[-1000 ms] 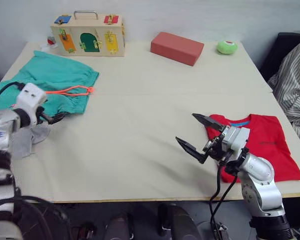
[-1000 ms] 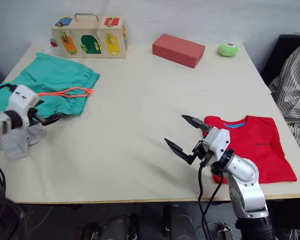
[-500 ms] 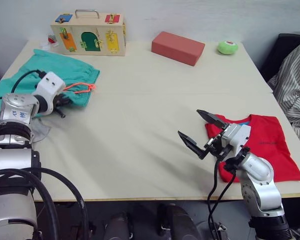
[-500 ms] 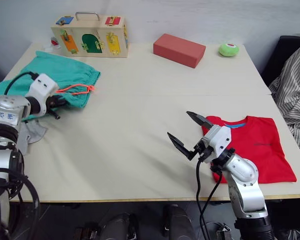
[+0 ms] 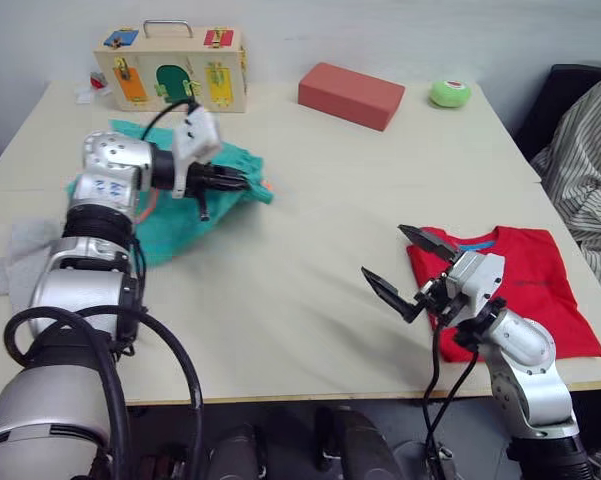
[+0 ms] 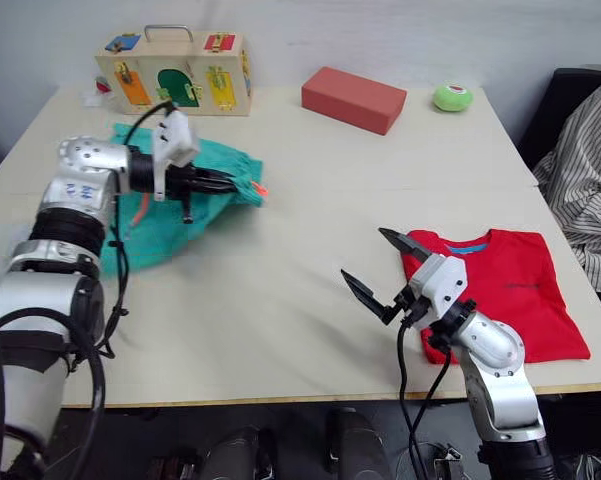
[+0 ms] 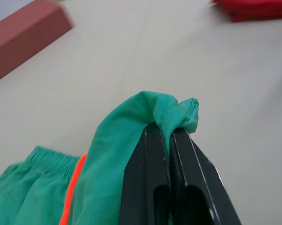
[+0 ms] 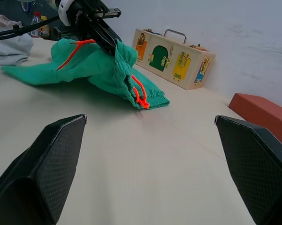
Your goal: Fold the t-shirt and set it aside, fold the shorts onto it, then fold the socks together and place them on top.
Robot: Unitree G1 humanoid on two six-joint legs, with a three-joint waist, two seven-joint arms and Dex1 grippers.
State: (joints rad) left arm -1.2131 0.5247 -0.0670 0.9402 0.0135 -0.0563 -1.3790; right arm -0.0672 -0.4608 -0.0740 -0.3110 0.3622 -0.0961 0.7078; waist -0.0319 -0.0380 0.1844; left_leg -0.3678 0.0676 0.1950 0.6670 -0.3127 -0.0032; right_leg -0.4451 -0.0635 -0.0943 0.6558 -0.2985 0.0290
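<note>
Left wrist view: left gripper point(image 7: 171, 133) pinches a bunched edge of the teal-green cloth shorts point(image 5: 195, 195); lift clear, draw toward the folded red t-shirt point(image 5: 515, 285) beside the right gripper's point(image 5: 400, 268) spread jaws.

- No word, brand or number could be read anywhere on the table.
- Small blue markings showed on the silver casing of the left arm point(image 5: 111, 186), too small to make out.
- A small dark mark sat on the chest of the red t-shirt point(image 5: 525, 287); it could not be read.
- The blue label inside that shirt's neck carried no print that could be made out.
- The wooden latch box point(image 5: 170, 73) bore coloured shapes and latches, with no lettering visible.
</note>
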